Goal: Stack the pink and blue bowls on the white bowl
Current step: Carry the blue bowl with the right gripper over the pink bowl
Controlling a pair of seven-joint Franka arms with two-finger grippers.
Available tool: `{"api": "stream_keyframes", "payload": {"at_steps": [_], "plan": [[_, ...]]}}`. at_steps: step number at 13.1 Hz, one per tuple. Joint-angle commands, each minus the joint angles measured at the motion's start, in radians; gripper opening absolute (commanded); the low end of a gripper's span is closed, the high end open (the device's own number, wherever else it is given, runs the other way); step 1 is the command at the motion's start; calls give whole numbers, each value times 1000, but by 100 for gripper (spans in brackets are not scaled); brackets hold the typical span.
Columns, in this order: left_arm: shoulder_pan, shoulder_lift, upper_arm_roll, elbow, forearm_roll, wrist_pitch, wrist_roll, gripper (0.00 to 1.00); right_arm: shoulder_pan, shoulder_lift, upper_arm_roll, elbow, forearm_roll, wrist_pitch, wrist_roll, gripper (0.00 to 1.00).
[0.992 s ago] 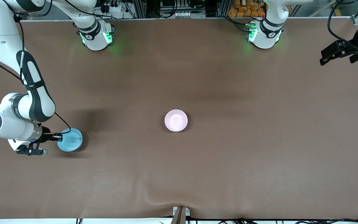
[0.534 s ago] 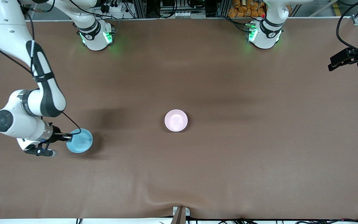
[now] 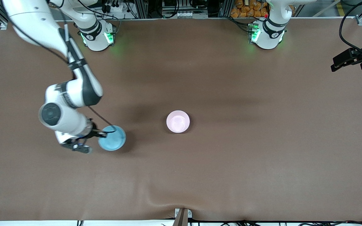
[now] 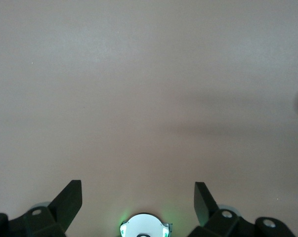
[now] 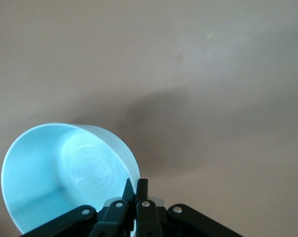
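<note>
A brown surface carries two small round bowls, one blue and one pink. The pink bowl sits near the middle, with bare brown cloth on every side of it and well clear of all edges. The blue bowl is lifted above the surface toward the right arm's end, its rim pinched between the closed fingers of the right claw; the right wrist view shows the bowl tilted, its shadow on the cloth below. The left claw waits high at the left arm's end of the table, fingers spread wide apart with nothing between them.
</note>
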Motion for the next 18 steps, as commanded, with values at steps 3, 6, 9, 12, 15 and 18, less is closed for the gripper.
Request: {"api": "stream_keyframes", "payload": {"at_steps": [3, 6, 9, 12, 15, 18], "plan": [[-5, -9, -4, 1, -6, 1, 16, 100, 51, -74, 62, -28, 194, -15, 118, 0], [0, -9, -4, 1, -6, 1, 21, 100, 103, -125, 84, -28, 228, -67, 134, 0], [-5, -6, -4, -2, -8, 1, 21, 100, 206, -123, 82, -28, 237, -21, 257, 0], [-5, -5, -4, 0, -8, 1, 22, 100, 275, -80, 80, -28, 236, 74, 370, 0], [-8, -5, -5, -2, -8, 1, 22, 100, 305, -25, 79, -30, 223, 153, 381, 0], [-6, -6, -13, 0, -6, 1, 24, 100, 308, -17, 79, -122, 222, 299, 380, 0]]}}
